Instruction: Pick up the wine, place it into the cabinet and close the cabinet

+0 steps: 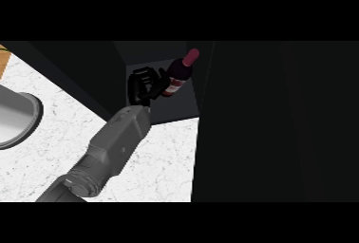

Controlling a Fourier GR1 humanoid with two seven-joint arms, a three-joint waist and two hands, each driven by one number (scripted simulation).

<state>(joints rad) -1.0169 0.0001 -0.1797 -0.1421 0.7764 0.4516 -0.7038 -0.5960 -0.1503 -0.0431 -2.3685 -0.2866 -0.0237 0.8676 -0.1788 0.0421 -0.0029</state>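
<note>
Entry, placing step: I have the left robot hand [142, 85] reaching in over the far edge of the desk [63, 123] into the open cabinet [157, 102], its black fingers curled toward the wine [176, 76]. Whether they clasp the bottle or merely touch its side I cannot tell for certain; they appear wrapped at its lower body. Wine: dark glass bottle, slim and cylindrical, pinkish-red capsule at the neck and a pale label with a red band, tilted with the neck leaning up and to the right, inside the cabinet's opening. Cabinet: dark, matte, box-shaped, its grey interior floor just visible under the bottle; a tall black panel [273, 123] at the right, which I take to be the door, stands open. Desk: white speckled stone, smooth. Metal object: rounded steel cylinder at the desk's left edge. Forearm: grey, smooth casing. The right robot hand does not show. Judgement: the bottle is nearly placed; the next move calls for setting it upright on the cabinet floor, releasing, withdrawing clear, then swinging the door shut.
</note>
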